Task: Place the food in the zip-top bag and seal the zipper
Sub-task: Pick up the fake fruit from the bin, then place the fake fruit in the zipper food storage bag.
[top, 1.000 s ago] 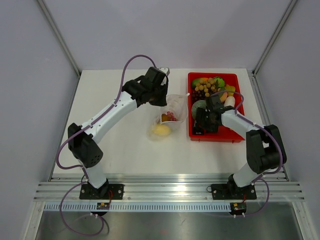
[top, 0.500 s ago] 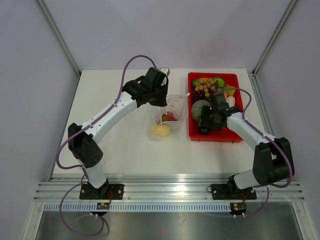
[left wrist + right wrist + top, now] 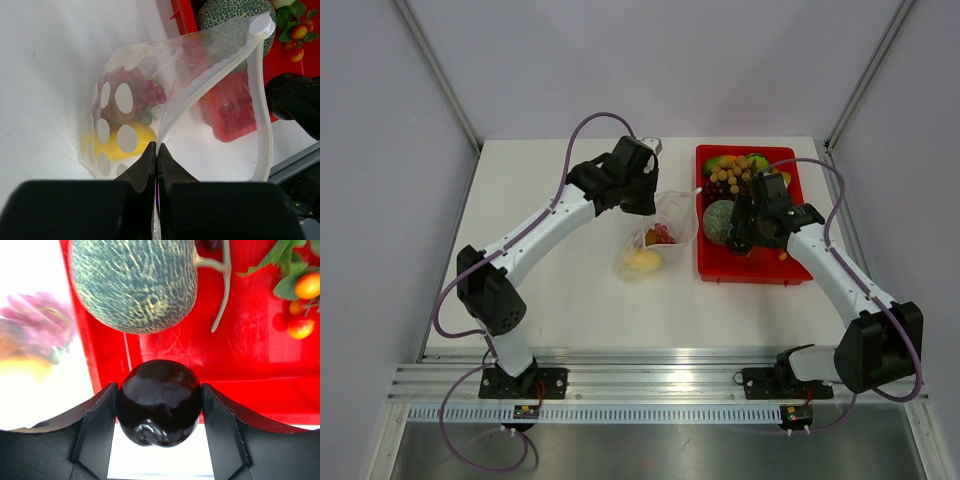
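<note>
Right gripper [image 3: 159,390], jaws closed on the dark round fruit [image 3: 159,415], has risen from the red tray [image 3: 760,272] by the desk's right edge; transfer likely comes next. Left gripper [image 3: 156,156], pinched shut on its rim, holds the zip-top bag [image 3: 150,85] open mid-desk.

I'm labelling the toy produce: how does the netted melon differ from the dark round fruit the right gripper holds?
The melon is grey-green with a rough pale net, while the dark fruit is glossy, smooth and near-black. The melon is clearly larger than the dark fruit. The melon lies in the red tray, whereas the dark fruit is clamped in the right gripper. Both are roundish.
</note>
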`<act>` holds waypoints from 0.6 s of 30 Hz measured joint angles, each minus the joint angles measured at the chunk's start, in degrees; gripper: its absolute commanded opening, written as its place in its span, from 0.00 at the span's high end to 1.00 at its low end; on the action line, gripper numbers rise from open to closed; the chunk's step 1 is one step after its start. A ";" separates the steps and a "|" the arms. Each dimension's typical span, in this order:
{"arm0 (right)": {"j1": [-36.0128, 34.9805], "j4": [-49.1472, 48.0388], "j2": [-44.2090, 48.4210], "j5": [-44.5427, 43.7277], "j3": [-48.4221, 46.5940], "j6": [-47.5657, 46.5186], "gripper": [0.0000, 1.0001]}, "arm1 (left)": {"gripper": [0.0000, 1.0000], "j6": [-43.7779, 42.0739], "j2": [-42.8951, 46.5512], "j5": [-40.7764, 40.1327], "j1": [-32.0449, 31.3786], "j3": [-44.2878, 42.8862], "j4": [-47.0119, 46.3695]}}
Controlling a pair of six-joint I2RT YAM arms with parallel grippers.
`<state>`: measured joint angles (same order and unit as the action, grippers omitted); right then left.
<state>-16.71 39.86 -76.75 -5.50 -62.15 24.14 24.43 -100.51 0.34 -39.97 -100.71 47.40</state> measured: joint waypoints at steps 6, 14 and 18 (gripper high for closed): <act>0.00 2.43 1.81 0.26 -8.07 0.07 0.52 | 1.00 -0.02 0.00 0.17 -0.09 0.00 0.00; -0.85 2.89 4.83 4.52 -19.50 1.44 0.53 | 1.00 -0.02 0.00 0.57 -0.20 0.00 -0.02; -6.45 2.03 4.26 4.94 -22.47 2.27 0.52 | 1.00 -0.02 0.00 0.59 -0.20 0.00 -0.09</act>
<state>-23.16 41.89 -72.49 -0.56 -84.62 26.41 24.40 -100.51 0.93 -40.16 -100.71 47.31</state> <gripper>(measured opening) 0.691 0.007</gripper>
